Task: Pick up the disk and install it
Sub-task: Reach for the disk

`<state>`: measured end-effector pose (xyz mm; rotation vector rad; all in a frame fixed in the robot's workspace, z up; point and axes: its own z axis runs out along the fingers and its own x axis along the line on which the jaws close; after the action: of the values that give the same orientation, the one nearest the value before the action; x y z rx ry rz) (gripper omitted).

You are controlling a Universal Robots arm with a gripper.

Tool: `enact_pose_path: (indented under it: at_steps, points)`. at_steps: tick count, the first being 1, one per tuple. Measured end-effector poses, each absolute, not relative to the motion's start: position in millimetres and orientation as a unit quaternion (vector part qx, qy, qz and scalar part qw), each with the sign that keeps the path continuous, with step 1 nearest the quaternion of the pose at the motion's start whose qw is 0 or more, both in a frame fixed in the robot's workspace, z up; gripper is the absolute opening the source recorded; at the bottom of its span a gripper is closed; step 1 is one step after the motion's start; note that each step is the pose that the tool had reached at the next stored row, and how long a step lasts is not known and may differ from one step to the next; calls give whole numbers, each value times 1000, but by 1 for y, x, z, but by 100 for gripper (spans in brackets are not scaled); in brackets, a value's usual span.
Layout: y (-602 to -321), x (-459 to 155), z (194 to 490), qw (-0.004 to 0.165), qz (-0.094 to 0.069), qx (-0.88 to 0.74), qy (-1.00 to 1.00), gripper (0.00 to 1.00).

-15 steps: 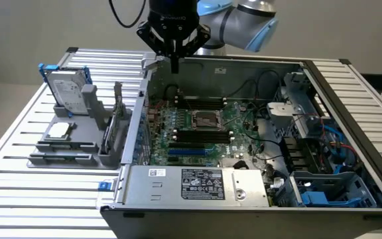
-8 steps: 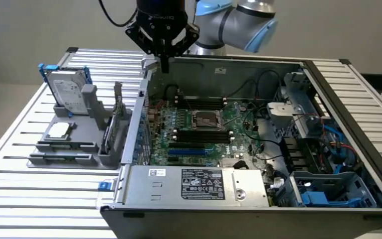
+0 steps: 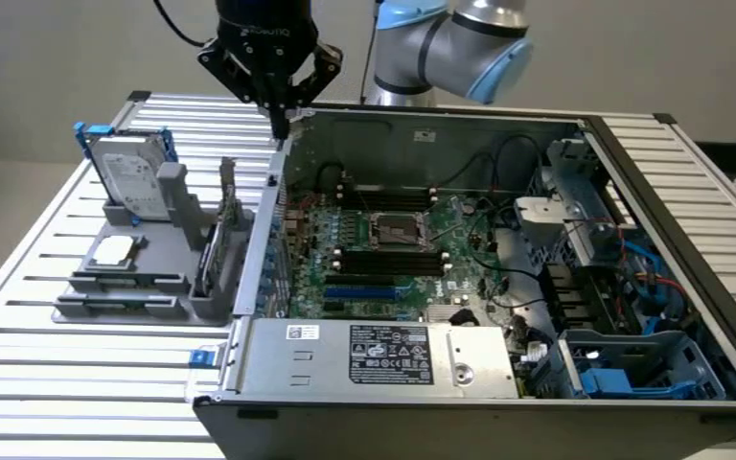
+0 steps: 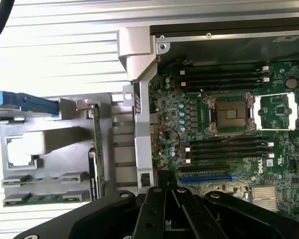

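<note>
The disk (image 3: 131, 177), silver-grey with a white label and clipped in a blue frame, stands upright in the grey holder (image 3: 138, 287) at the exterior view's left. In the wrist view its blue frame (image 4: 25, 102) appears edge-on. My gripper (image 3: 287, 120) hangs shut and empty above the back corner of the computer case's left wall (image 3: 265, 240), to the right of the disk and well apart from it. The black fingers (image 4: 164, 181), pressed together, hover over the edge between that wall and the motherboard.
The open computer case holds a green motherboard (image 3: 381, 249) with an empty CPU socket (image 4: 229, 113), cables and blue drive bays (image 3: 624, 374). A long silver power-supply box (image 3: 381, 356) lies along its front. The holder also carries a small square chip (image 3: 112, 251) and an upright card (image 4: 96, 149). A slatted metal table (image 3: 61, 383) lies underneath.
</note>
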<state>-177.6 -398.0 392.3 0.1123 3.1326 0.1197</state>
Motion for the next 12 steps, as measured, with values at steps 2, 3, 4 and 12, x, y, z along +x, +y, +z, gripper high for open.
enact_pose_path:
  at_steps: [2,3,4,12]
  points:
    - [-398,-186,392,-2,38,36,999,11]
    - [-398,-189,392,-4,38,36,999,11]
    - [-398,-193,391,-4,38,36,999,11]
    - [-385,-230,388,-4,36,36,999,11]
